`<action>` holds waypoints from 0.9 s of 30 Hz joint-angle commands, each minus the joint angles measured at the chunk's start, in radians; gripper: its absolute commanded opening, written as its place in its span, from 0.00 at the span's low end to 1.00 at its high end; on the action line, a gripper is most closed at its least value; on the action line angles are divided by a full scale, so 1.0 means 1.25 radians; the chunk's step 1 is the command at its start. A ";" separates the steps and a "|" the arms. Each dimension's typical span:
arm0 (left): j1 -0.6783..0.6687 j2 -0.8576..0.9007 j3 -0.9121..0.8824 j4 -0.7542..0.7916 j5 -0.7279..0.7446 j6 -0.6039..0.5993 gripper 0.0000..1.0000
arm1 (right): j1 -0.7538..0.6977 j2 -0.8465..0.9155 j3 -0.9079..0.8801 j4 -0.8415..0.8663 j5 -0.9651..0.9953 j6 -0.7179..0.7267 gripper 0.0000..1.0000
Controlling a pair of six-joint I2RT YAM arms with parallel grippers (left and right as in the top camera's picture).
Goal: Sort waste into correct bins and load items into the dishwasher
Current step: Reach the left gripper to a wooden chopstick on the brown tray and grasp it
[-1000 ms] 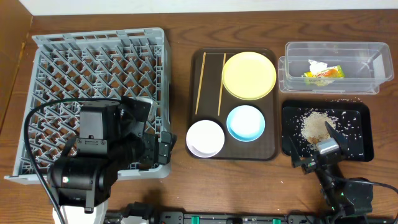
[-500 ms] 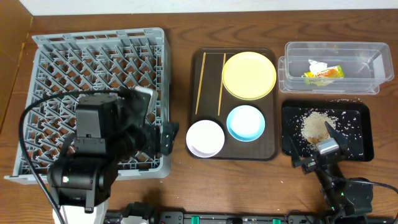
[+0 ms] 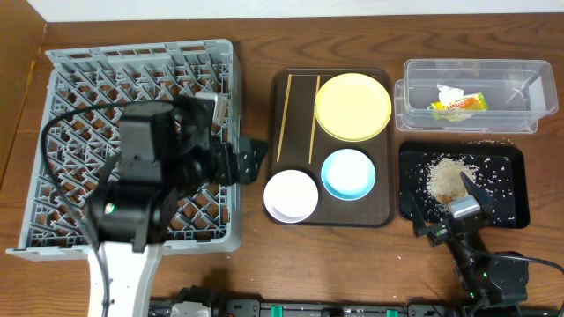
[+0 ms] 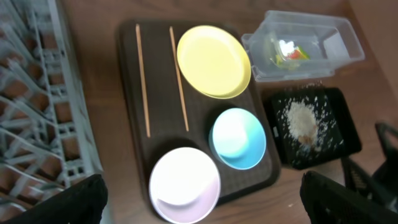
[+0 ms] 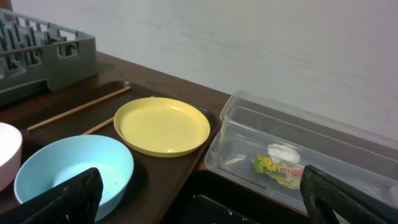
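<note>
A brown tray (image 3: 384, 189) holds two chopsticks (image 3: 284, 116), a yellow plate (image 3: 352, 106), a blue bowl (image 3: 348, 173) and a white bowl (image 3: 291, 195). My left gripper (image 3: 250, 159) is open and empty, at the right edge of the grey dish rack (image 3: 132, 79), left of the tray. Its wrist view shows the white bowl (image 4: 185, 185) between the open fingers (image 4: 214, 202), with the blue bowl (image 4: 238, 138), the yellow plate (image 4: 213, 61) and the chopsticks (image 4: 142, 79) beyond. My right gripper (image 3: 438, 201) is open and empty over the black tray (image 3: 502, 207) of spilled rice.
A clear bin (image 3: 471, 75) at the back right holds a yellow-green wrapper (image 3: 458, 104) and white paper. The right wrist view shows its open fingers (image 5: 205, 199), the blue bowl (image 5: 71, 171), the yellow plate (image 5: 163, 126) and the wrapper (image 5: 278, 169).
My left arm has moved away from the rack's front toward the back and right, bringing its gripper up beside the tray. The right arm has not moved.
</note>
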 commanded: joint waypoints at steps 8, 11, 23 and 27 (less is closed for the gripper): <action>-0.251 0.269 0.011 -0.014 -0.306 -0.162 0.74 | -0.012 -0.005 -0.003 0.001 -0.004 -0.009 0.99; -0.304 0.338 0.011 -0.001 -0.327 -0.217 0.68 | -0.012 -0.005 -0.003 0.001 -0.004 -0.009 0.99; -0.382 0.547 0.011 0.160 -0.324 -0.226 0.60 | -0.012 -0.005 -0.003 0.001 -0.004 -0.009 0.99; -0.382 0.605 0.011 0.233 -0.219 -0.169 0.56 | -0.012 -0.004 -0.003 0.001 -0.004 -0.009 0.99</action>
